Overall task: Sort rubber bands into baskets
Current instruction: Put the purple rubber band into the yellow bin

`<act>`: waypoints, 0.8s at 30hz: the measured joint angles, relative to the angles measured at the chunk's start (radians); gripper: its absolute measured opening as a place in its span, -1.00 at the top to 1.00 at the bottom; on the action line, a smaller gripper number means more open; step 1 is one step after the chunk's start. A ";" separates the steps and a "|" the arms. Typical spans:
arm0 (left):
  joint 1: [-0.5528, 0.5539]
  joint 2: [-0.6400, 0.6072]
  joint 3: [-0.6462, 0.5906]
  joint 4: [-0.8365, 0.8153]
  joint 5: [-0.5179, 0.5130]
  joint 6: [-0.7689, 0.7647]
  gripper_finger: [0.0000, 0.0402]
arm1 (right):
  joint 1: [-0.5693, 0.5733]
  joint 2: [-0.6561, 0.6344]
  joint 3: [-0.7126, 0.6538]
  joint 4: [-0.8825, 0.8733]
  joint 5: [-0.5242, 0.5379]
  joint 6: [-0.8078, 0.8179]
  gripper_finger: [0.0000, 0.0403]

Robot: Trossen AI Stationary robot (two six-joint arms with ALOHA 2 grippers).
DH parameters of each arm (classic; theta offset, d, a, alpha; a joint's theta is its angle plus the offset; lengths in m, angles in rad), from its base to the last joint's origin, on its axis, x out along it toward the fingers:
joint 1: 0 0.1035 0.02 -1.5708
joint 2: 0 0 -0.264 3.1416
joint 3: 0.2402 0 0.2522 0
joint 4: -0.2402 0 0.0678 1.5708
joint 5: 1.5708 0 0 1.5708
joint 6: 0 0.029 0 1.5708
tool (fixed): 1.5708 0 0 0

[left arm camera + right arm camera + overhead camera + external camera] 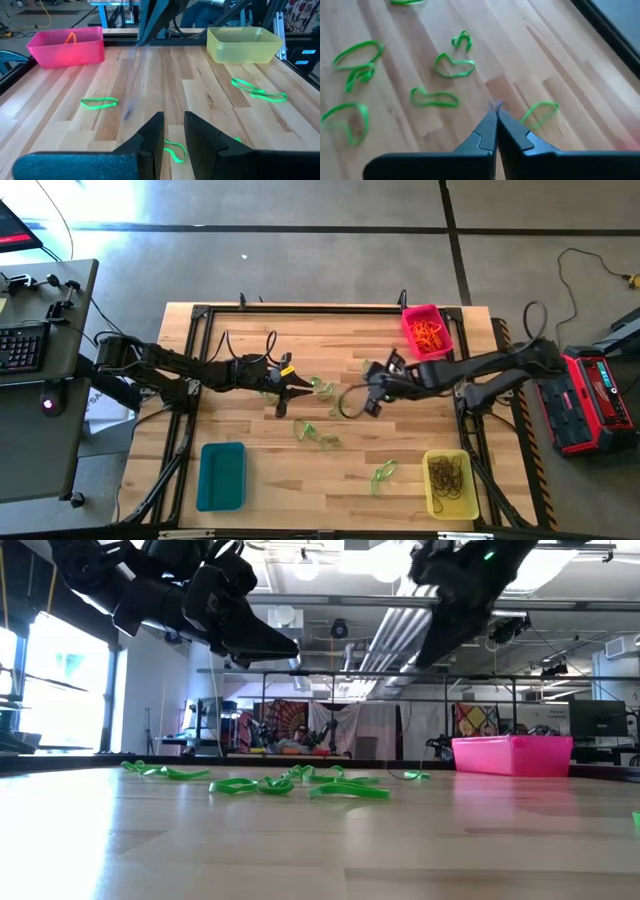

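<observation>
From where I stand, the front edge of the bench (330, 480) carries two of the three baskets: the teal basket (221, 475) at about seven o'clock, which looks empty as far as I can tell, and the yellow basket (451, 483) at about five o'clock, already holding a heap of dark bands (447, 475). Just beside the yellow one lies a green band (383, 474). A little farther in, near the middle, more green bands (317, 433) lie loose on the wood, some overlapping. Above them hang both arms: the left claw (301, 387) hovers at about nine o'clock of centre, its fingers narrowly parted with nothing between them, and the right claw (371, 392) at about three o'clock, pinched fully shut; a dark loop shows beside it, but I cannot tell whether it grips anything. At the far side, about one o'clock, the pink basket (427, 330) holds the orange bands (430, 334). So orange and dark seem sorted; I'd judge the green ones are what remains, presumably for the teal basket.
</observation>
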 joint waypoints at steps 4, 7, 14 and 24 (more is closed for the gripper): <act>0.000 0.000 0.000 -0.008 0.000 -0.008 0.68 | 0.084 -0.052 0.000 -0.104 0.016 0.077 1.00; 0.000 0.000 0.000 -0.008 0.001 -0.009 0.68 | 0.149 -0.078 0.000 -0.191 0.012 0.151 1.00; 0.000 0.000 0.000 -0.008 0.001 -0.008 0.68 | 0.309 -0.127 0.000 -0.464 -0.119 0.394 1.00; 0.000 0.000 0.000 -0.008 0.001 -0.008 0.68 | 0.547 -0.179 0.008 -0.637 -0.348 0.795 1.00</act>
